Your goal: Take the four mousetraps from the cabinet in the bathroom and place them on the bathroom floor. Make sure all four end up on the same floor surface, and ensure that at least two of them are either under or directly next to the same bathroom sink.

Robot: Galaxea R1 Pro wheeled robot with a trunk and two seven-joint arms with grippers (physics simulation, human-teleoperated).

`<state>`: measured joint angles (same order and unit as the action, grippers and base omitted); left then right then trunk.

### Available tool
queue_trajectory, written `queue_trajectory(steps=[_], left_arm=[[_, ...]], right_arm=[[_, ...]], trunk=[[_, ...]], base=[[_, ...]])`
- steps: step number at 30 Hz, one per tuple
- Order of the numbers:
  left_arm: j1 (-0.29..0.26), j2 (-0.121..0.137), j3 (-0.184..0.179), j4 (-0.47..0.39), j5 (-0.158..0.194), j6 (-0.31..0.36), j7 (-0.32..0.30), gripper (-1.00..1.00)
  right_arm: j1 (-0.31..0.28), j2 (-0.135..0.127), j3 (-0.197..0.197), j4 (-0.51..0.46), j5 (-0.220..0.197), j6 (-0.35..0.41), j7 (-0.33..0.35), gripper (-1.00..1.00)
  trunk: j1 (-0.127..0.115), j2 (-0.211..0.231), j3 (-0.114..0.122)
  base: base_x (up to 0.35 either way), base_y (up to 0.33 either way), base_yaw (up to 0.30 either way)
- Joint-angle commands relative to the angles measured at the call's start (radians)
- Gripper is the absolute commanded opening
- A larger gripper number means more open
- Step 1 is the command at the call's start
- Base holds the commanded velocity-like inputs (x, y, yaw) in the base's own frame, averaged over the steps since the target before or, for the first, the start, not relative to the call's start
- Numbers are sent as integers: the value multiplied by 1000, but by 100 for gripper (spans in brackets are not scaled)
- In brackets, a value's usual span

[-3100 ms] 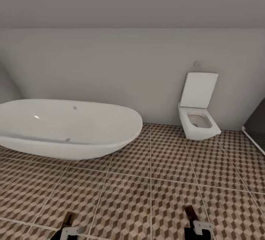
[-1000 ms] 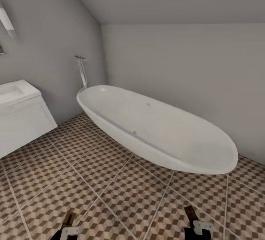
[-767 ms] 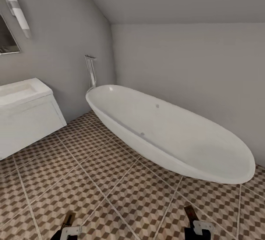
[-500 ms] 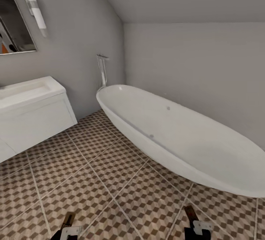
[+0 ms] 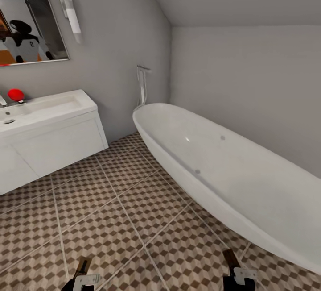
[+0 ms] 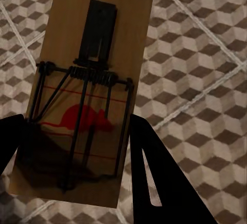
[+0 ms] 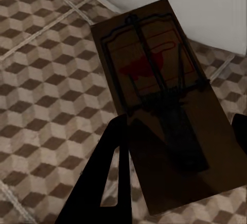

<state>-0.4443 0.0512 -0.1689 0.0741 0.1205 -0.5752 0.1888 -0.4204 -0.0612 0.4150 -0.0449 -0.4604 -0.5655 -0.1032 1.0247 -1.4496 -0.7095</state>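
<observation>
The head view has swung left, bringing the wide white wall-hung sink [image 5: 49, 117] into sight, while the left gripper [image 6: 77, 147] and right gripper [image 7: 177, 147] each pinch a tan wooden mousetrap [image 6: 85, 87] [image 7: 164, 95], so placement beside it looks close.

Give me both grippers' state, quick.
Left gripper: shut on a mousetrap, held above the bathroom floor.
Right gripper: shut on another mousetrap.

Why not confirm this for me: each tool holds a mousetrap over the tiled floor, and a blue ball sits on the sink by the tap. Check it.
The ball is red, not blue, as the head view shows. The rest stands: the left tool and the right tool each hold a mousetrap over the tiled floor, and the ball sits on the sink.
</observation>
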Motion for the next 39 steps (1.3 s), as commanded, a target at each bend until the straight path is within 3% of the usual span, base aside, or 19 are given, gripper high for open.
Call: queue_trajectory(steps=[1, 9, 22, 39], left_arm=[[-2, -1, -9, 4, 8, -6, 0, -100], [-2, -1, -9, 4, 8, -6, 0, -100], [-2, 1, -9, 4, 8, -8, 0, -100], [-2, 1, -9, 4, 8, -9, 0, -100]], right_arm=[[0, 0, 9, -1, -4, -1, -7, -100], [0, 1, 8, -1, -4, -1, -7, -100], [0, 0, 8, -1, -4, -1, -7, -100], [0, 0, 8, -1, -4, -1, -7, -100]], trunk=[[0, 0, -1], [0, 0, -5], [0, 0, -11], [0, 0, -19]], base=[[209, -222, 259], [197, -118, 258], [192, 149, 256], [234, -113, 253]])
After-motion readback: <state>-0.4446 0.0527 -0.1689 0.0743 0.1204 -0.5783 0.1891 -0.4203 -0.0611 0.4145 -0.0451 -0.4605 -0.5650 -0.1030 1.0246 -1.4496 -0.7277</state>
